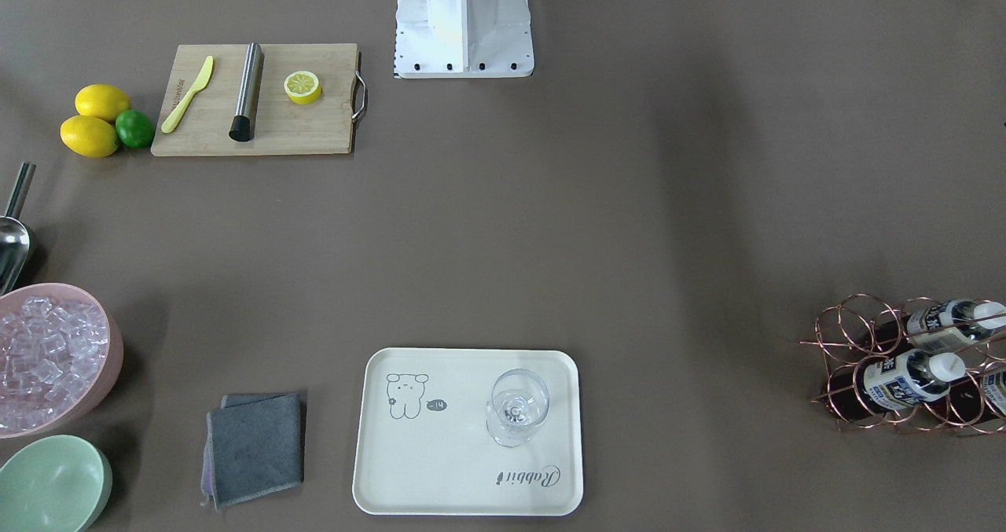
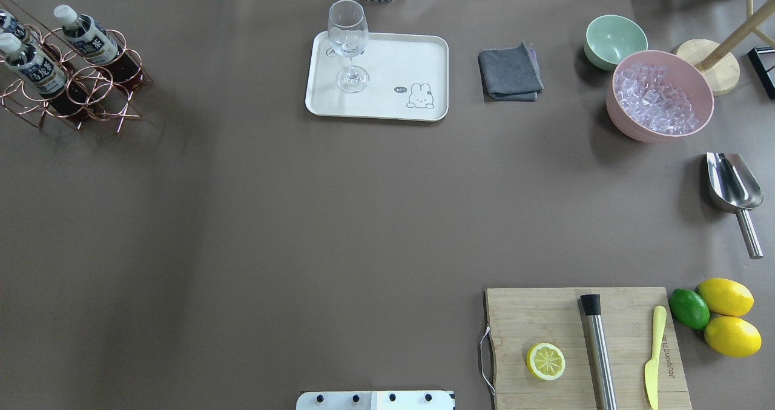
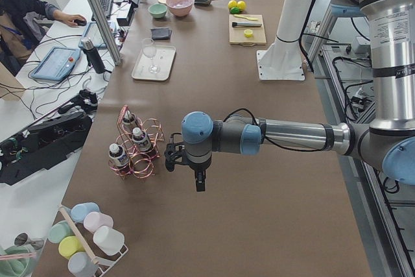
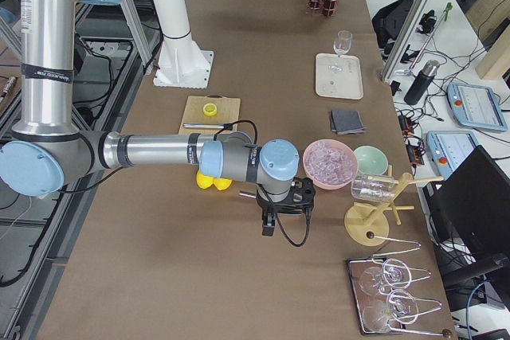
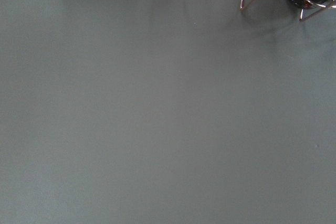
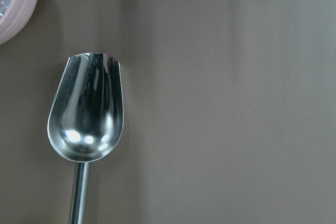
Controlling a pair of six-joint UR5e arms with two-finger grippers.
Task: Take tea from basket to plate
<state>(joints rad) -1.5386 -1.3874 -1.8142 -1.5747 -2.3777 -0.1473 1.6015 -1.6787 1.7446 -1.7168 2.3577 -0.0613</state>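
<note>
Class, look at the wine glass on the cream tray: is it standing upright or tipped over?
Upright: the wine glass stands on its foot on the tray, bowl uppermost.

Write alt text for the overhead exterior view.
A copper wire basket holding tea bottles stands at top left; a cream plate with a wine glass sits top centre. At right: a pink bowl of ice, a scoop, a cutting board.

basket [image 2: 89, 85] w/ teas [image 2: 91, 40] in it, far on my L | glass [image 2: 348, 34] on plate [image 2: 393, 65], far mid | cloth [image 2: 510, 74] right of plate | board [image 2: 533, 313] near, my R
</note>
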